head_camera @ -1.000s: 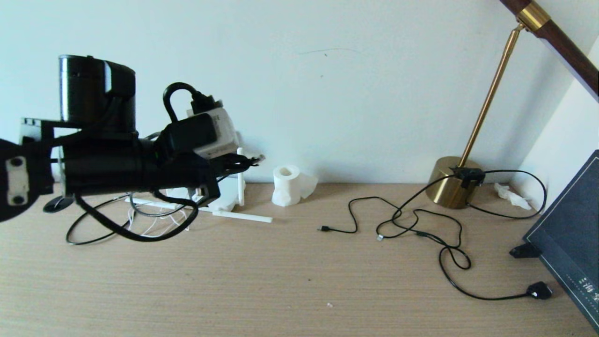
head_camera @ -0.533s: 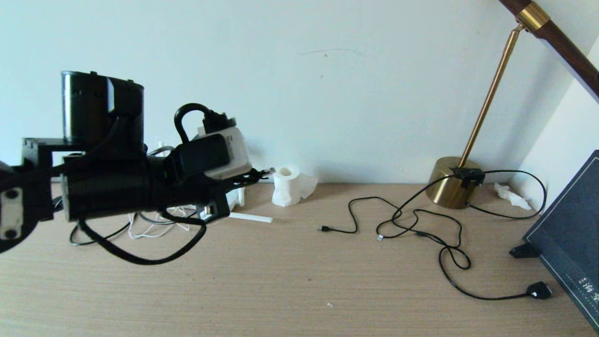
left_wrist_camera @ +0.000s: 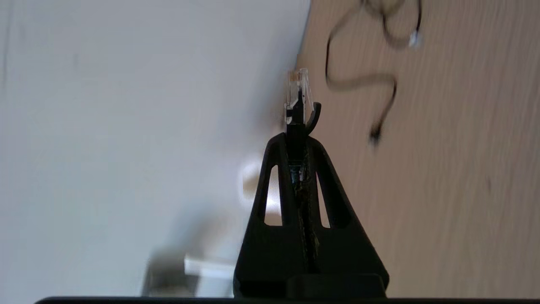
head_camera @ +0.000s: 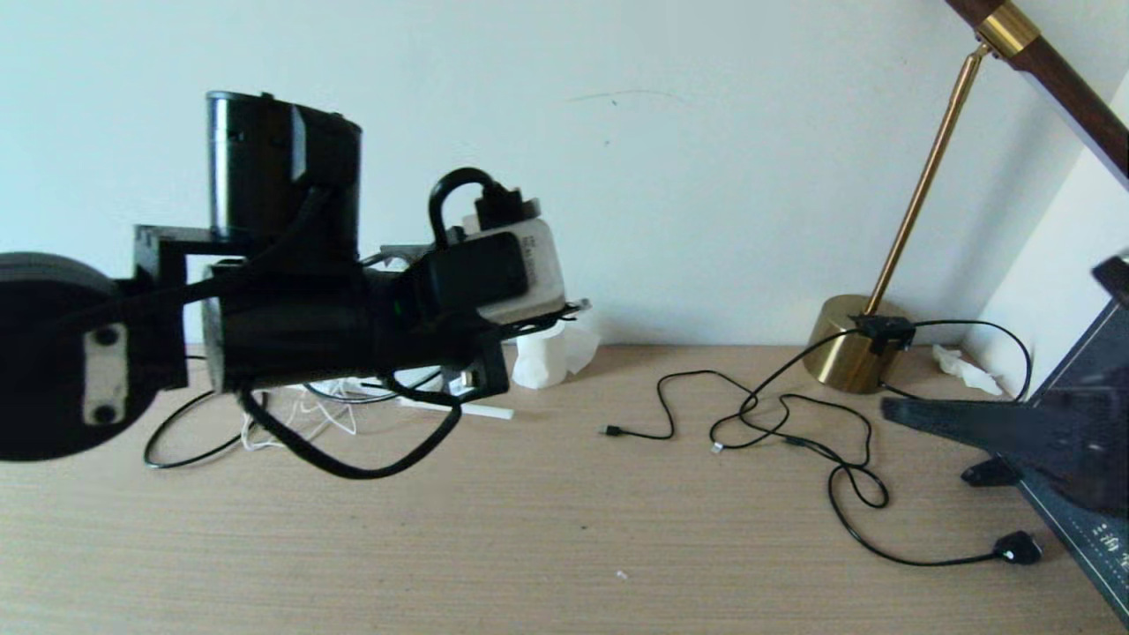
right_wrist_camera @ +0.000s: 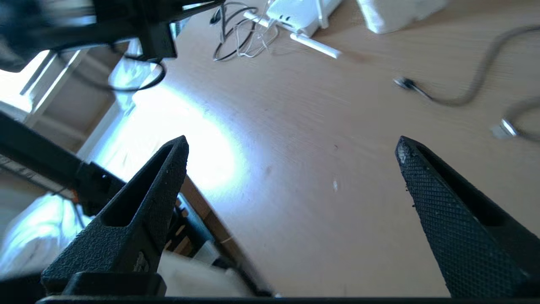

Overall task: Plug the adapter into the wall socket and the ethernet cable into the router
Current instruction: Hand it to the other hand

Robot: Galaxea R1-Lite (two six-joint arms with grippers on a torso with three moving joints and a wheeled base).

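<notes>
My left gripper [head_camera: 573, 309] hangs above the left part of the table and is shut on the ethernet cable's plug [left_wrist_camera: 297, 90], whose clear tip sticks out past the fingertips [left_wrist_camera: 291, 143]. The white router [right_wrist_camera: 295, 14] lies behind that arm by the wall; in the head view only one of its antennas [head_camera: 459, 410] shows, flat on the table. My right gripper [right_wrist_camera: 292, 143] is open and empty over the table's right side, and it shows at the head view's right edge [head_camera: 992, 339]. The black adapter shows beside the router in the right wrist view; the wall socket is hidden.
A white tissue roll [head_camera: 540, 357] stands by the wall. Thin black USB cables [head_camera: 750, 423] sprawl mid-right, next to a brass lamp base [head_camera: 851, 353] whose cord ends in a bulky plug [head_camera: 1014, 547]. A dark box [head_camera: 1094, 547] leans at the right edge.
My left arm has swung to the right, still holding the ethernet plug. My right gripper has come into the head view from the right.
</notes>
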